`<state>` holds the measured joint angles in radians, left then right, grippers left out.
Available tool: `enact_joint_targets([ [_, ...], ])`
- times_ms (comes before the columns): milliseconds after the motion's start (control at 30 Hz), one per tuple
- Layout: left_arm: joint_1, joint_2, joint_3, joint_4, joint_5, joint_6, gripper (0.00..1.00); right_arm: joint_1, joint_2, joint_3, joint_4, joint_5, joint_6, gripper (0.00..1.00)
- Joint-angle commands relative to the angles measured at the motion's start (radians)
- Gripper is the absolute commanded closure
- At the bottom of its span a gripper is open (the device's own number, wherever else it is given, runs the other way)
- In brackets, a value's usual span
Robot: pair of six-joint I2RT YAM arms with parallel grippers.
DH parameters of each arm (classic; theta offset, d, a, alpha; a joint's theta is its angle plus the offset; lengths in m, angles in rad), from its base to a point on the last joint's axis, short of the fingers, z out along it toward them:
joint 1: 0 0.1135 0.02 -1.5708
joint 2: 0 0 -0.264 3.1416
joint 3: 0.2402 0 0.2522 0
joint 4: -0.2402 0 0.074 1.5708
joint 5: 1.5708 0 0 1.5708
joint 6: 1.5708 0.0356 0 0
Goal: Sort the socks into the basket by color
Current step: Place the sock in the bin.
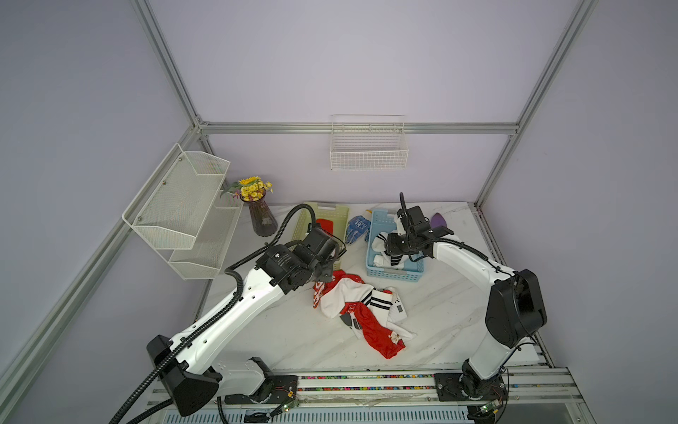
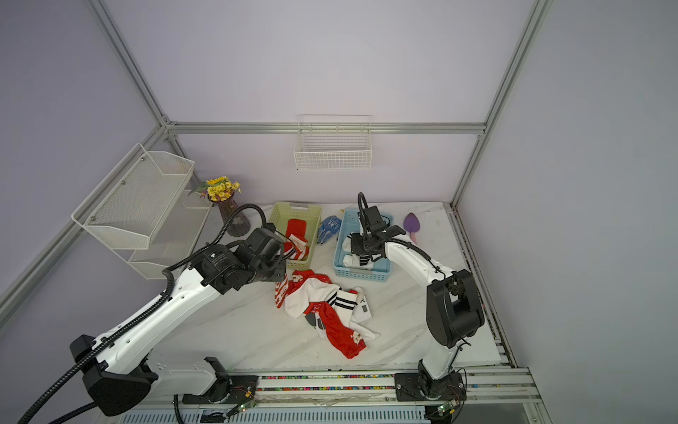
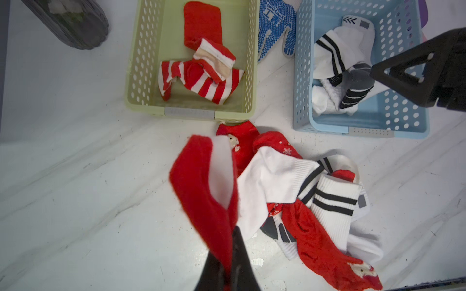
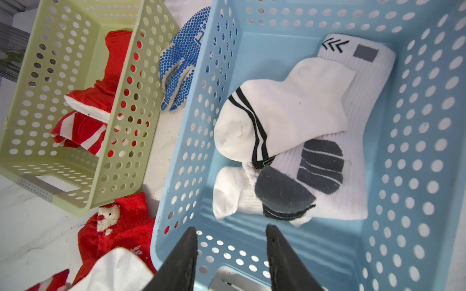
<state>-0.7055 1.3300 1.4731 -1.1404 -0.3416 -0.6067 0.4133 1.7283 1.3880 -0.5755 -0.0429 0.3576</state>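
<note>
The left pincer is pinching the red sock, pressed together on one end. The sock is hanging from the tips at the edge of the mixed pile, just short of the green basket.

Procedure: carry the sock high over the near rim, centre it above the red striped socks inside, then release.

The right pincer is hovering spread and empty above the blue basket, over the white socks.
</note>
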Motion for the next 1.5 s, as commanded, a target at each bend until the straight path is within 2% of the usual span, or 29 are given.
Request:
enact_joint_targets([
  [0, 0.055, 0.04, 0.115, 0.025, -0.012, 0.115, 1.0, 0.006, 0.008, 0.029, 0.021, -0.005, 0.004, 0.53],
  [167, 0.14, 0.151, 0.253, 0.074, 0.054, 0.218, 1.0, 0.006, 0.008, 0.029, 0.022, -0.007, 0.005, 0.53],
  [367, 0.2, 0.299, 0.424, 0.104, 0.082, 0.308, 1.0, 0.006, 0.007, 0.033, 0.02, -0.005, 0.006, 0.53],
  [700, 0.291, 0.519, 0.648, 0.201, 0.161, 0.357, 1.0, 0.007, 0.009, 0.023, 0.023, -0.003, 0.007, 0.53],
  [1200, 0.325, 0.689, 0.665, 0.4, 0.287, 0.271, 1.0, 0.006, 0.011, 0.021, 0.017, 0.004, 0.011, 0.53],
  [1467, 0.327, 0.713, 0.605, 0.458, 0.284, 0.262, 1.0, 0.006, 0.01, 0.01, 0.011, 0.008, 0.011, 0.53],
])
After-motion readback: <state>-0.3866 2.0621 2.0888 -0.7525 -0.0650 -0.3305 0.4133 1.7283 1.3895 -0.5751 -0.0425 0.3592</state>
